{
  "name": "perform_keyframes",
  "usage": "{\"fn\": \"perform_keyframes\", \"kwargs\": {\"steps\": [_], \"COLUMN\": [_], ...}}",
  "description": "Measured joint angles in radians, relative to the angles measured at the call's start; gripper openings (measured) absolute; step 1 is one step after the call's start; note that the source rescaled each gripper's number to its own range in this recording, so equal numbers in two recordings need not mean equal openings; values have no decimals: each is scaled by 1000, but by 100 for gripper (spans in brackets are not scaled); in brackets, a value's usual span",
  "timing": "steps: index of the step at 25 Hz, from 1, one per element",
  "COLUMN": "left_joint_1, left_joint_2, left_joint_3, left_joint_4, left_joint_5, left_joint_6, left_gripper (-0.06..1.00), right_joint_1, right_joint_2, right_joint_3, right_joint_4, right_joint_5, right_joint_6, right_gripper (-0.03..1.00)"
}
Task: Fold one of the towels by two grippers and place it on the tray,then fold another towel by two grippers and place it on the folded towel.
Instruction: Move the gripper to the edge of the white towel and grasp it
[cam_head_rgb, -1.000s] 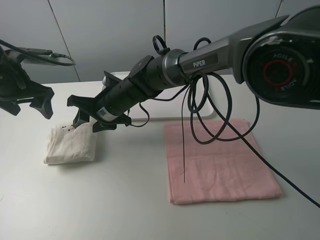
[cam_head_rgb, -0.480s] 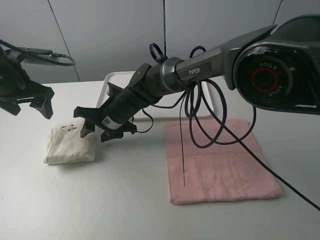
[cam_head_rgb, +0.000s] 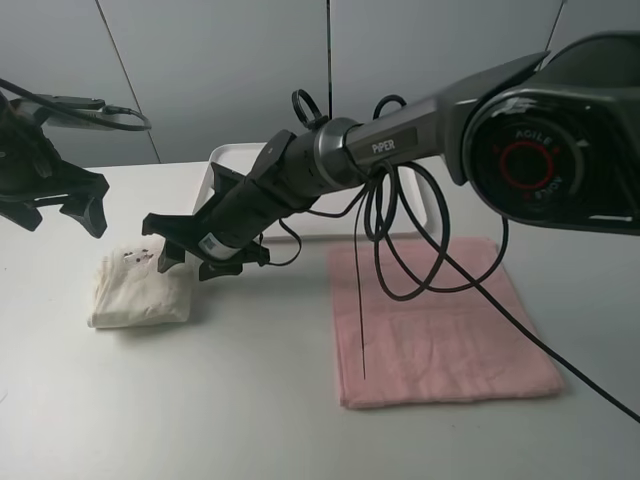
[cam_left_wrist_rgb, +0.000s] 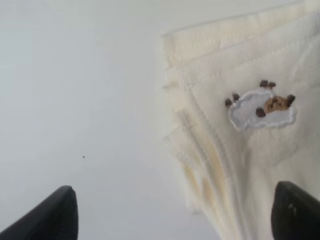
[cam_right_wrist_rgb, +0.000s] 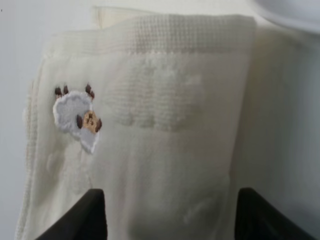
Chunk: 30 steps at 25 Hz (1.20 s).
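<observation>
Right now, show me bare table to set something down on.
Bare table lies between the cream folded towel and the pink towel, and along the front edge. Crowded: the right gripper over that towel, its arm across the white tray.

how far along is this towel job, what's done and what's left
Done: the cream towel lies folded on the table, not yet on the white tray. In hand: the right gripper hovers open over that towel, and the left gripper hangs open nearby. Left: set the cream towel on the tray, then fold the pink towel, which lies flat, and stack it on top.
</observation>
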Motion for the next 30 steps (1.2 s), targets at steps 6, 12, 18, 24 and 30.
{"fn": "perform_keyframes", "kwargs": {"steps": [6, 12, 18, 24, 30], "left_joint_1": [0, 0, 0, 0, 0], "left_joint_2": [0, 0, 0, 0, 0], "left_joint_3": [0, 0, 0, 0, 0], "left_joint_4": [-5, -7, -7, -7, -7], "left_joint_5": [0, 0, 0, 0, 0], "left_joint_6": [0, 2, 2, 4, 4], "left_gripper": [99, 99, 99, 99, 99], "right_joint_1": [6, 12, 22, 36, 36], "right_joint_2": [32, 32, 32, 50, 52], "right_joint_3": [-46, -56, -58, -58, -58], "right_joint_4": [2, -33, -55, -56, -85], "right_joint_5": [13, -2, -11, -11, -11], "right_joint_6": [0, 19, 26, 31, 20], "right_gripper": [60, 58, 54, 49, 6]}}
